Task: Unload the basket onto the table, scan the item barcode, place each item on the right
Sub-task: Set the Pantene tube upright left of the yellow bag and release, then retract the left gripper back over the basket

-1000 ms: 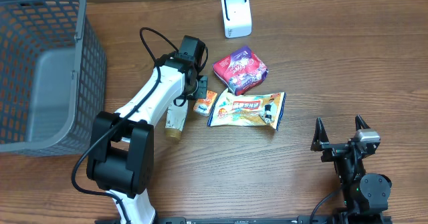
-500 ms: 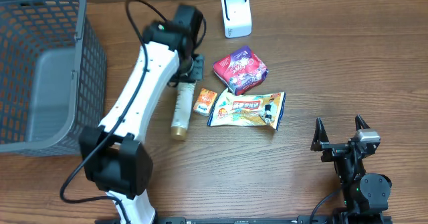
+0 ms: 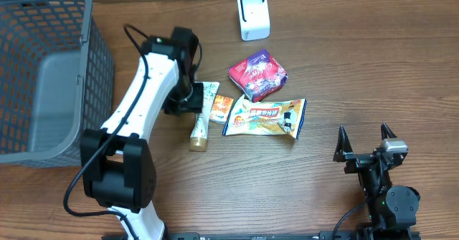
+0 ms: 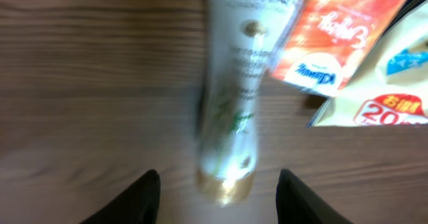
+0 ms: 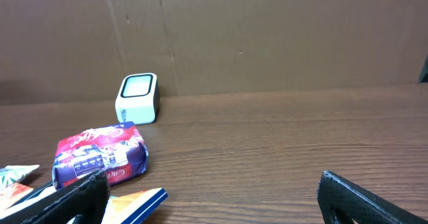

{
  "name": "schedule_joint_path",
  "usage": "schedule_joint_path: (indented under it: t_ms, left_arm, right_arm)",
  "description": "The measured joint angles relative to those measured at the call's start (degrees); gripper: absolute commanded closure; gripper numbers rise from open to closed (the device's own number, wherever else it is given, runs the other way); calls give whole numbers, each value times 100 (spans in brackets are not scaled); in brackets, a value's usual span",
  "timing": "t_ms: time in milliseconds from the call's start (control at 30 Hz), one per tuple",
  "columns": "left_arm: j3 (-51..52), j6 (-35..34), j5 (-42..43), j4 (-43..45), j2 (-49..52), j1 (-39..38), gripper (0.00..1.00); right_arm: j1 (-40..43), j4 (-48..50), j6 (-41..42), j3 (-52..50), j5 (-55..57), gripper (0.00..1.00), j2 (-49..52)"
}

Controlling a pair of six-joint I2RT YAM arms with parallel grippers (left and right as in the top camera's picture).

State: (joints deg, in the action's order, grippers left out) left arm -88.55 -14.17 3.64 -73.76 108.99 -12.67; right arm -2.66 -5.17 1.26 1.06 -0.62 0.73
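The tube [image 3: 203,116] has shifted a little to the right since a second ago. Its flat end has swung toward the packets, and its cap now points at the front edge. The left arm, which then lay over it, has drawn off to the left and leaves most of it in plain sight. The other things lie where they did, and the right arm has not moved.

There is one tube, one scanner [image 3: 253,15], one basket [image 3: 93,82] and three packets: purple [image 3: 258,74], orange [image 3: 221,109] and cream [image 3: 265,118].

The tube is white with a gold cap, a green leaf print and PANTENE lettering. It lies flat on the table [image 3: 358,61], slightly tilted, just beside the orange packet and well apart from the scanner at the back.

The left gripper [image 4: 217,178] hangs over it, blurred, with its jaws about half open. The fingers are well above the tube without gripping it. The right gripper [image 5: 212,180] is near the front right with its jaws spread wide and holding nothing.
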Motion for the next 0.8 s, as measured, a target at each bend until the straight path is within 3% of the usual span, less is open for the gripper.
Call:
schedule_joint_path:
  t_ms: [233, 367, 600, 800]
  left_arm:
    - [1276, 52, 822, 1523, 11, 0, 51]
    - [1755, -61, 914, 2321, 11, 2, 61]
    - [2026, -94, 968, 3451, 11, 2, 61]
    - [2011, -94, 975, 3709, 11, 2, 63]
  right_arm:
    - [0, 0, 0, 0, 4, 0, 0]
    - [0, 2, 0, 0, 2, 0, 0]
    - [0, -2, 0, 0, 4, 0, 0]
    - [0, 4, 2, 0, 2, 0, 0]
